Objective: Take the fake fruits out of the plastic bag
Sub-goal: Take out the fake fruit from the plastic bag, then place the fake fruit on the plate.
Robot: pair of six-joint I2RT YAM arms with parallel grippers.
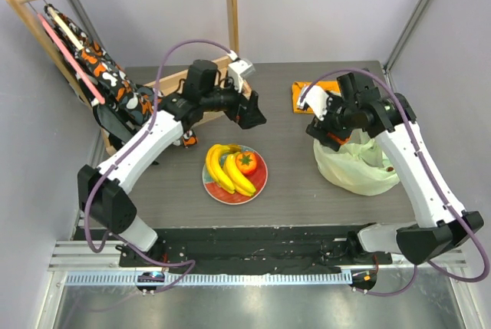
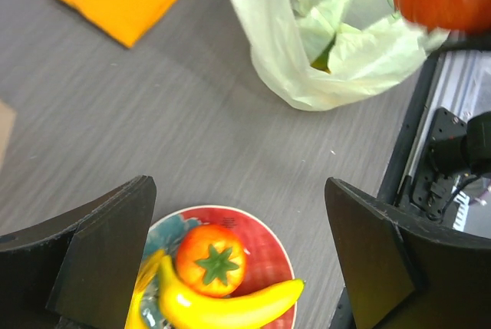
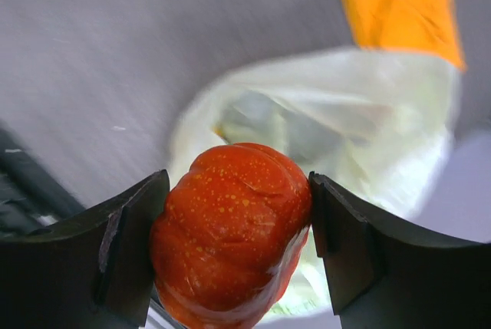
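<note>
A bunch of yellow bananas (image 1: 225,169) and an orange fruit with a green stem (image 1: 245,162) lie on the red and teal plate (image 1: 259,188) at the table's middle. The pale yellow-green plastic bag (image 1: 357,166) lies open at the right. My right gripper (image 1: 330,134) is above the bag's left rim. In the right wrist view this gripper (image 3: 238,183) is shut on a dark red speckled fruit (image 3: 234,229) held over the bag (image 3: 345,129). My left gripper (image 1: 253,111) is open and empty behind the plate. In its wrist view the left gripper (image 2: 238,191) hangs above the plate (image 2: 270,246), bananas (image 2: 230,306) and orange fruit (image 2: 211,260).
A folded orange cloth (image 1: 307,90) lies at the back, left of the bag. A wooden rack with a patterned fabric bag (image 1: 100,72) stands at the back left. A black rail (image 1: 253,248) runs along the near edge.
</note>
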